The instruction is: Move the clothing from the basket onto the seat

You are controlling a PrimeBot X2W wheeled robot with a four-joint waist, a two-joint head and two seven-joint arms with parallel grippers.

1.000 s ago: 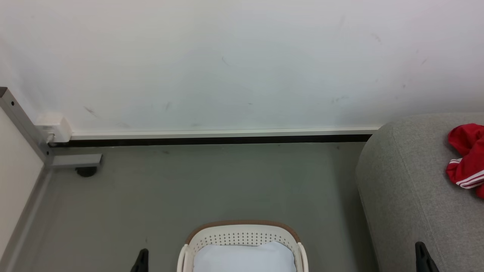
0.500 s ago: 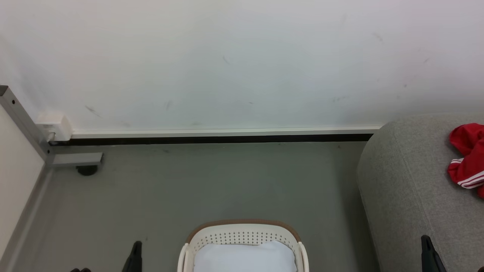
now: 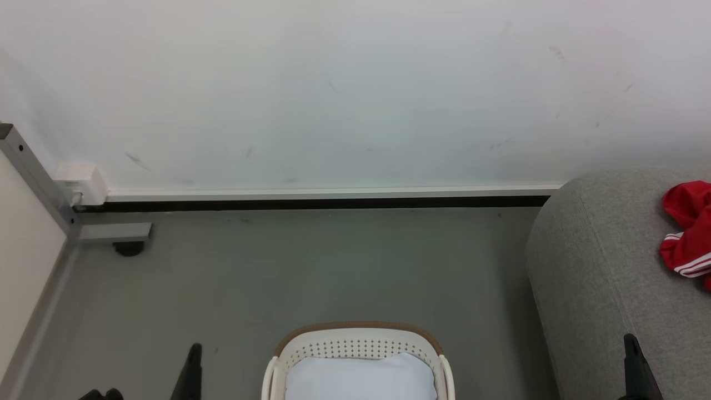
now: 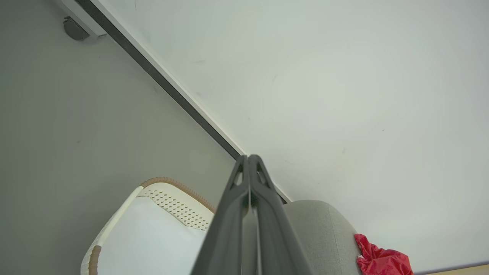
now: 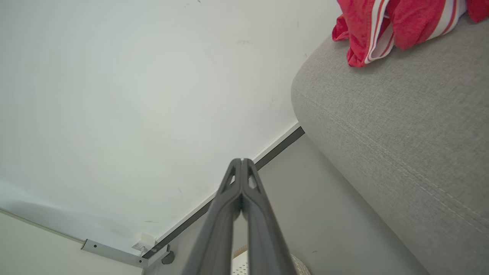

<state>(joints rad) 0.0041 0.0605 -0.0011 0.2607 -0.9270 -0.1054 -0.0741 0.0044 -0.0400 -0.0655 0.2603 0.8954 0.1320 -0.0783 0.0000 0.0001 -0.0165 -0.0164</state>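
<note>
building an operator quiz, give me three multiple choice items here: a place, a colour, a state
1. Where does the red clothing lie? A on the floor; B on the grey seat; C against the wall.
2. What colour is the rim band of the basket? A brown; B blue; C black.
3. How do the left gripper and right gripper stand? A both shut; B both open; C left open, right shut.
Answers: 1 B, the red fabric rests on the cushion top; 2 A, a brown band caps the cream perforated wall; 3 A, each wrist view shows its jaws pressed together.
</note>
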